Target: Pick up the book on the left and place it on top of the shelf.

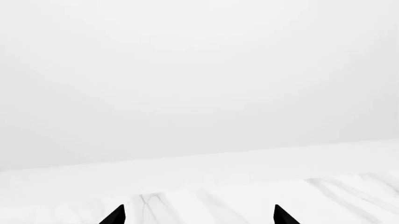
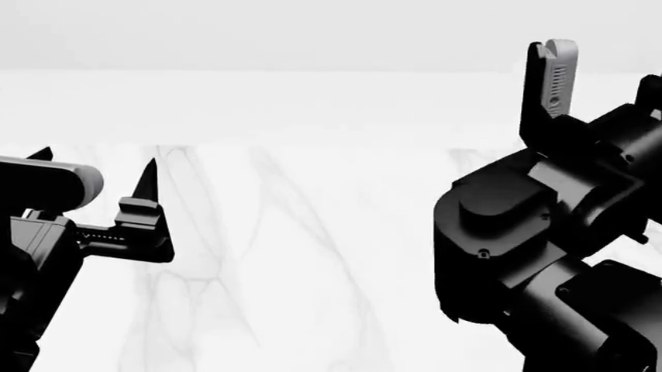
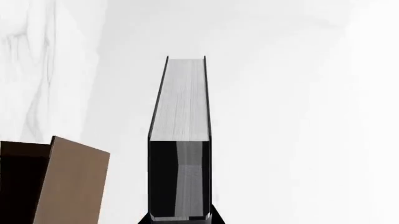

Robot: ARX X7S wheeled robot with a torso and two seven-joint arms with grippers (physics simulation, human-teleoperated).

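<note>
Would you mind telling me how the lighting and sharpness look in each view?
Left wrist view: washed-out white, table veining faint. Head view: bright and flat, both arms near-black silhouettes. Right wrist view: the book is sharp, its page edges evenly lit, with the shelf corner clear against glaring white.

Bare simulated room — white marble tabletop (image 2: pixel 310 271), blank wall (image 2: pixel 310 31).
</note>
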